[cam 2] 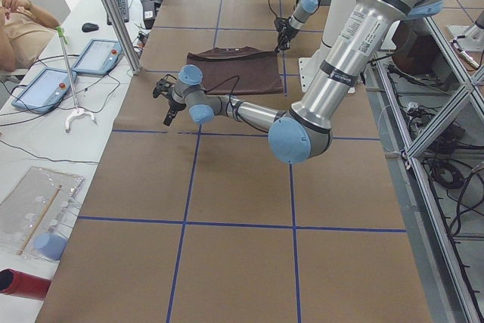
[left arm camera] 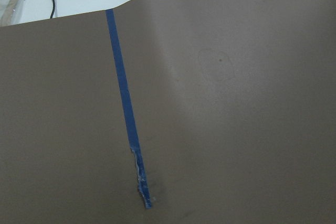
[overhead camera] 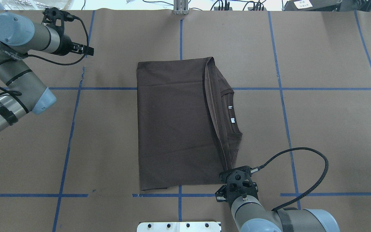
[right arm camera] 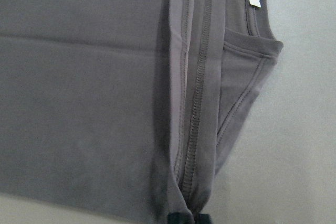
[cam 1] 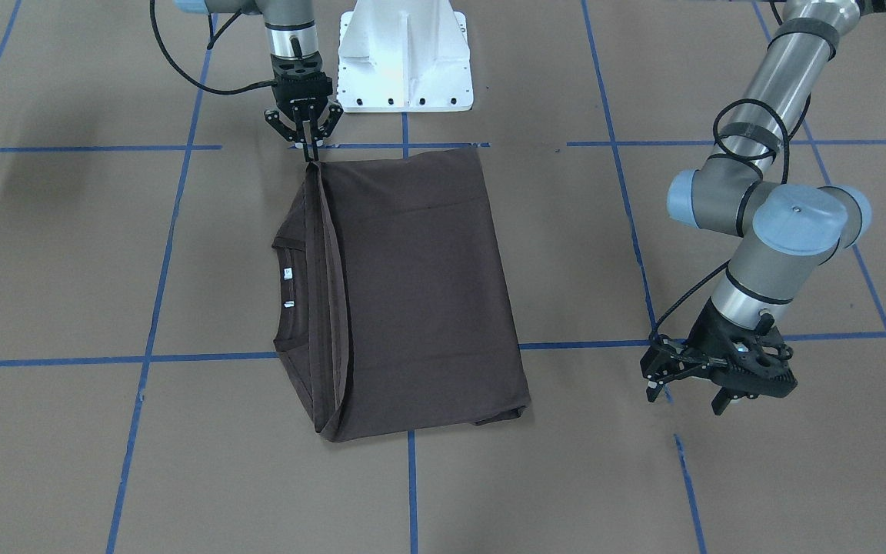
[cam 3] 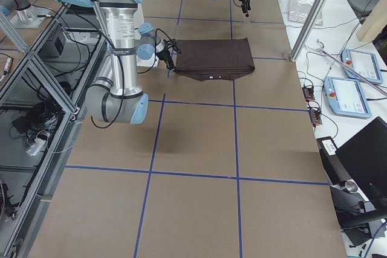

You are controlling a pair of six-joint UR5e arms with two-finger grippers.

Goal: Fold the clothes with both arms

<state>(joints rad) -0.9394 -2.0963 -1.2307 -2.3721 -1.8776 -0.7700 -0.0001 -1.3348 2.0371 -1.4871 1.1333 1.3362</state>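
Note:
The dark brown T-shirt point(cam 1: 420, 292) point(overhead camera: 172, 125) lies folded into a rectangle in the middle of the table. Its ribbed collar and small white neck tags point(cam 1: 287, 273) stick out on the robot's right side. My right gripper point(cam 1: 310, 146) point(overhead camera: 229, 169) is shut on the shirt's near right corner; the right wrist view shows the fingertips point(right arm camera: 178, 217) pinching the stacked hems. My left gripper point(cam 1: 685, 394) point(overhead camera: 89, 50) hovers open over bare paper, far to the shirt's left, holding nothing. The left wrist view shows paper, blue tape point(left arm camera: 126, 114) and the white table beyond with cables.
The white pedestal base point(cam 1: 404, 61) point(overhead camera: 179, 226) stands at the robot's edge of the table, close to the right gripper. Blue tape lines point(overhead camera: 72, 129) grid the brown paper. Tablets point(cam 2: 45, 85) and a seated person lie beyond the far edge.

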